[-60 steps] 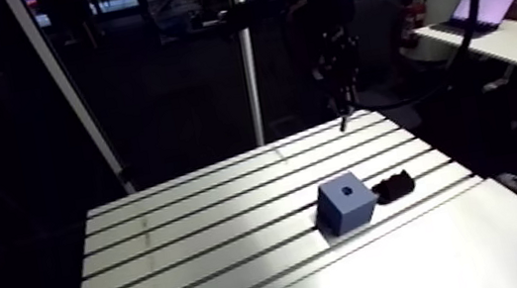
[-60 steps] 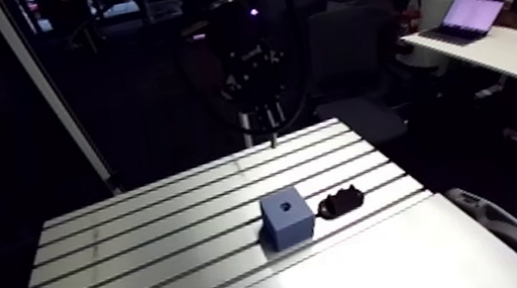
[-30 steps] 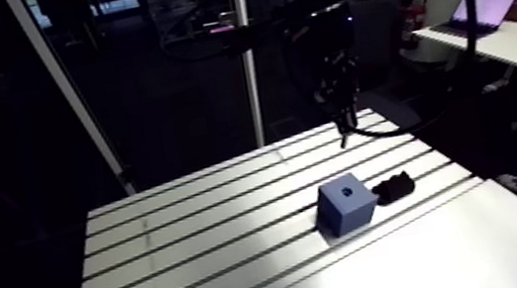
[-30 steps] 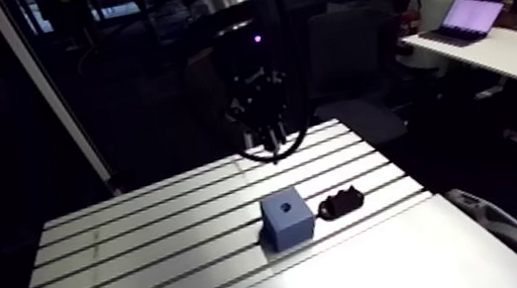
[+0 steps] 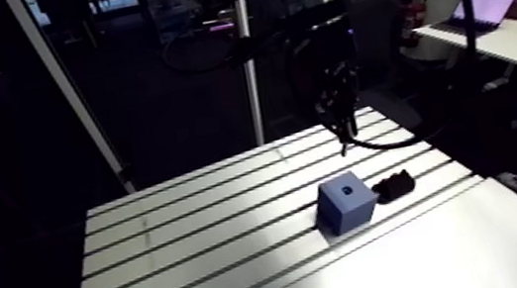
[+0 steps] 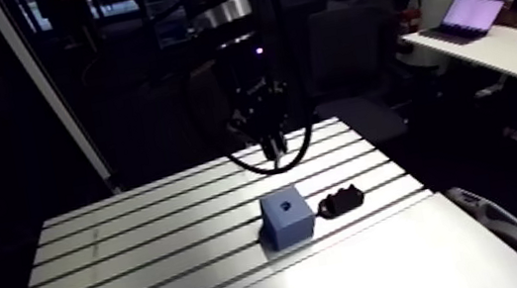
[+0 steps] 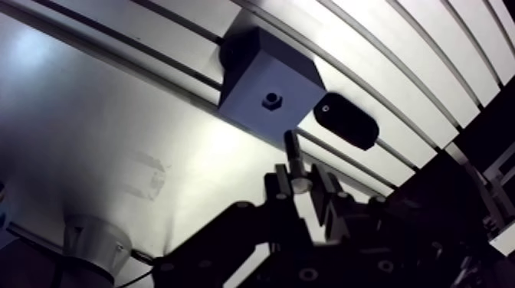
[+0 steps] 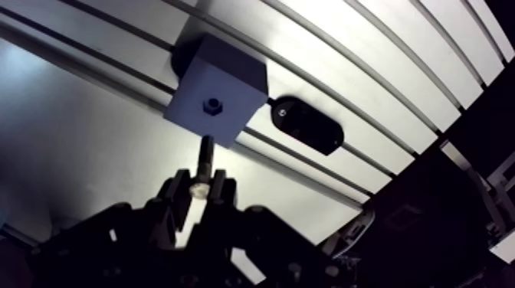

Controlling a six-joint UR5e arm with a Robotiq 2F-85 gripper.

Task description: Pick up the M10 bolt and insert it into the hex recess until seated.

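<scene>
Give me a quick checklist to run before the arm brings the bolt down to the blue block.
1. Grip: gripper shut on the M10 bolt, shaft sticking out ahead of it: ok.
2. Hex recess in the blue block's top face uncovered: ok.
3. Bolt tip lined up over the recess: cannot tell.
4. Black part lies on the table beside the block, off the recess: ok.
5. Bolt seated: not ok, it hangs in the air, clear of the block.
</scene>
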